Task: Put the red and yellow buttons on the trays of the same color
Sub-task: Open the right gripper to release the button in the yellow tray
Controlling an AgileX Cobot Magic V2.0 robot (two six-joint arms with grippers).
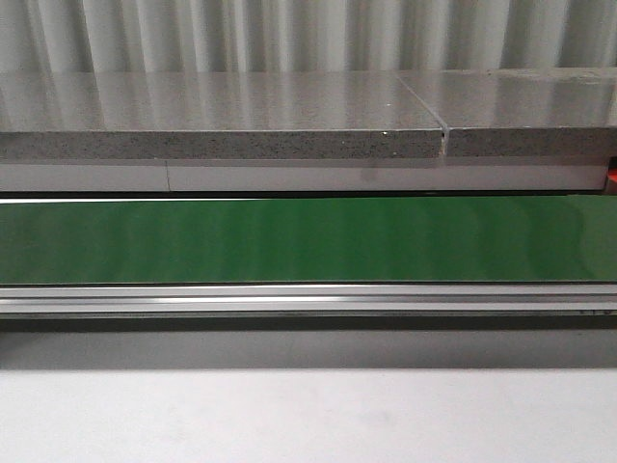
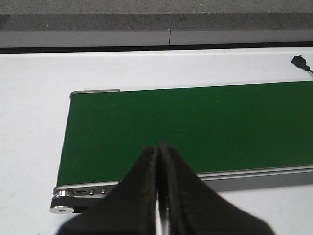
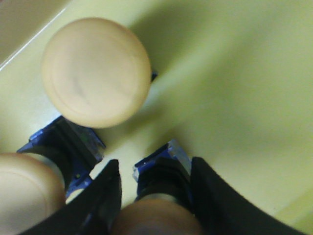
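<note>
Step in hand, as judged: delivery of a yellow button to the yellow tray (image 3: pixel 234 88). The right wrist view shows the right end effector (image 3: pixel 155 196) low over the tray's yellow floor, with a button (image 3: pixel 155 218) between its fingers; only the rounded cap and part of the blue-edged base (image 3: pixel 166 156) are visible. The fingers stand close on either side of it, so the right end effector appears to grip this button, though the contact itself is blurred.

Two more buttons are already on the tray. One (image 3: pixel 95 72), with a pale yellow cap, stands on the tray floor just beyond the gripped button. Another (image 3: pixel 27 188) sits just beside the left finger (image 3: pixel 100 200). All caps read as pale yellow under the tray's colour cast; none reads as red.

The next move calls for spreading the fingers to leave the button on the tray, then lifting straight away, since the neighbouring buttons sit close enough to be knocked.

The left end effector (image 2: pixel 159 196) is closed on nothing, its fingers pressed together, and hangs near the end of the green conveyor belt (image 2: pixel 195 127) on the white desk (image 2: pixel 29 122). No button shows on the belt in the left wrist view or the front view. No red tray is in view.
</note>
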